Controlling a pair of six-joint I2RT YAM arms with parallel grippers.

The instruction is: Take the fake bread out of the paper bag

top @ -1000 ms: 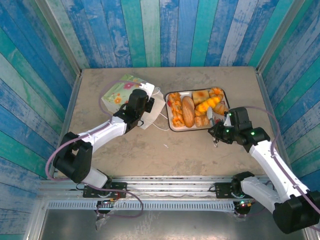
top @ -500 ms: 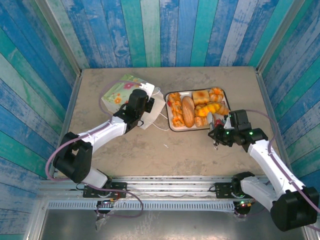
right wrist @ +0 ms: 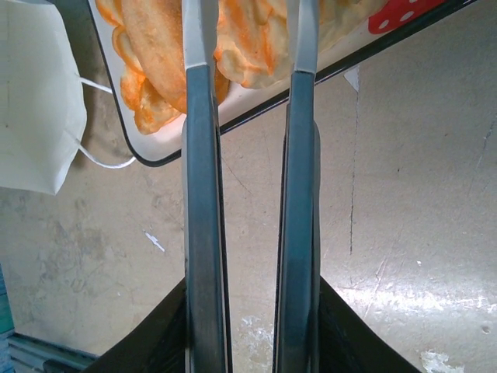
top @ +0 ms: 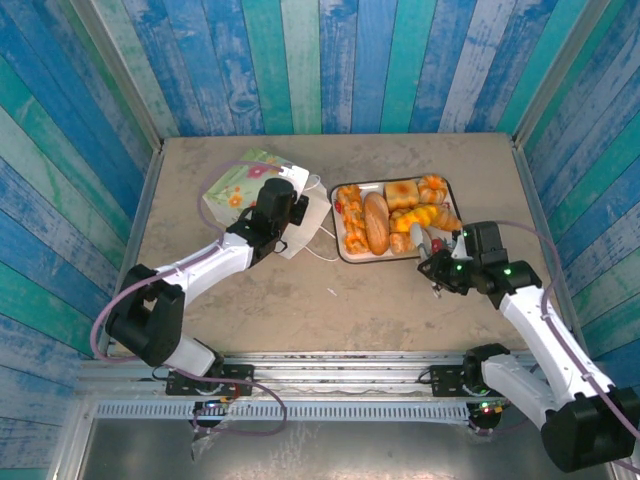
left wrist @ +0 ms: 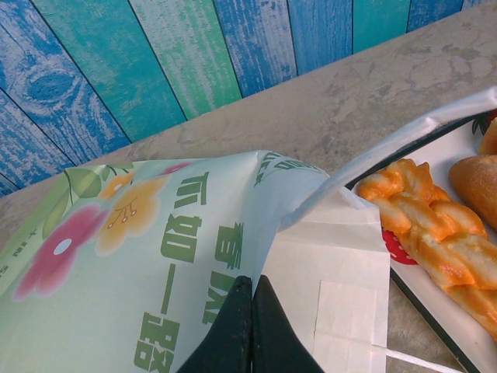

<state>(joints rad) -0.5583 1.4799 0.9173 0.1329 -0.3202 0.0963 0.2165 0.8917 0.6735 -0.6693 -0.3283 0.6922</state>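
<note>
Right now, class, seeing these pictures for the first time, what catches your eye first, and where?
The golden-orange fake bread heaped on a white tray right of centre stands out first. Left of it lies the flower-printed paper bag, with the shut left gripper at its fold; the open right gripper hovers at the tray's near edge.

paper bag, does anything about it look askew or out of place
Yes. The paper bag lies flat on its side on the table rather than standing, with its white mouth end creased and splayed toward the tray. The fake bread sits on the tray, not spilled.
</note>
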